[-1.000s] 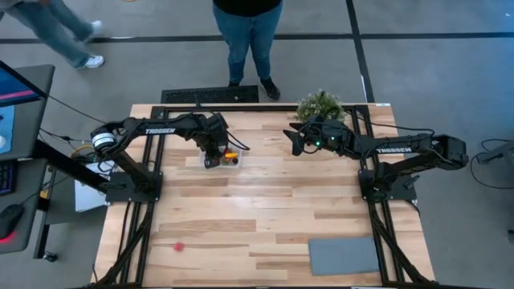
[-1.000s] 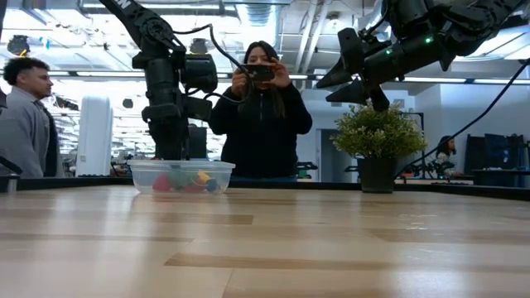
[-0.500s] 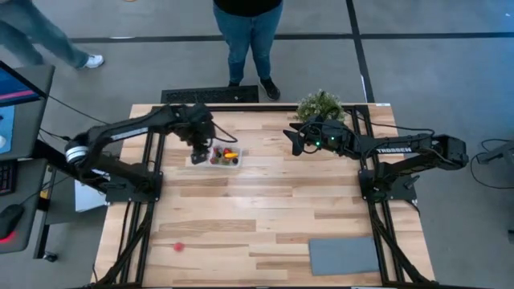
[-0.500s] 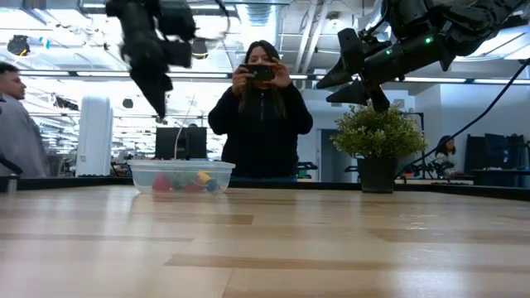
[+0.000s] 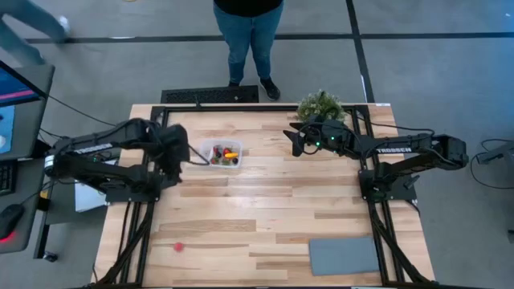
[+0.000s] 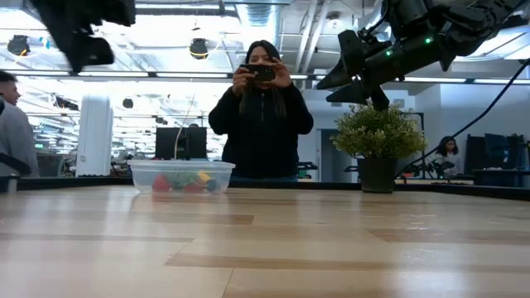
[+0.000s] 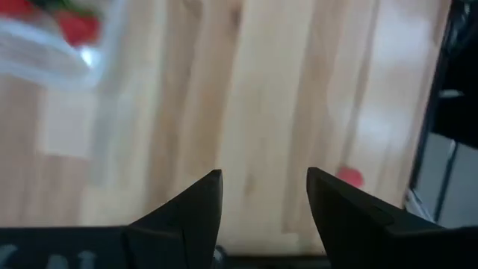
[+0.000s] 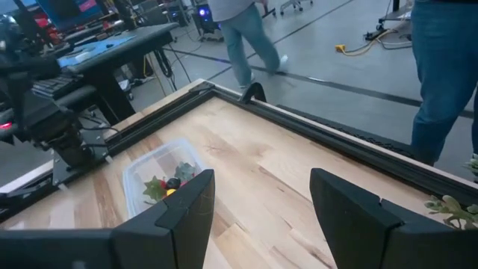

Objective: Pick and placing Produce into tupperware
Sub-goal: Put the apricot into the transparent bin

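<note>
Left gripper (image 7: 261, 202): fingers spread, holding nothing, now raised off the tupperware (image 5: 222, 154) and pulled back toward the table's left edge, where 1 second ago stood right over the box. Right gripper (image 5: 294, 138): fingers also apart and empty, hanging unchanged above the far middle, beside the plant (image 5: 320, 104). Tupperware unmoved at the far side, with the produce (image 5: 225, 155) inside: red, yellow and dark pieces, number not clear. 1 red piece (image 5: 178, 247) lying alone near the front-left edge. Wide bare wood between. 1 grey mat (image 5: 344, 256) front right.
</note>
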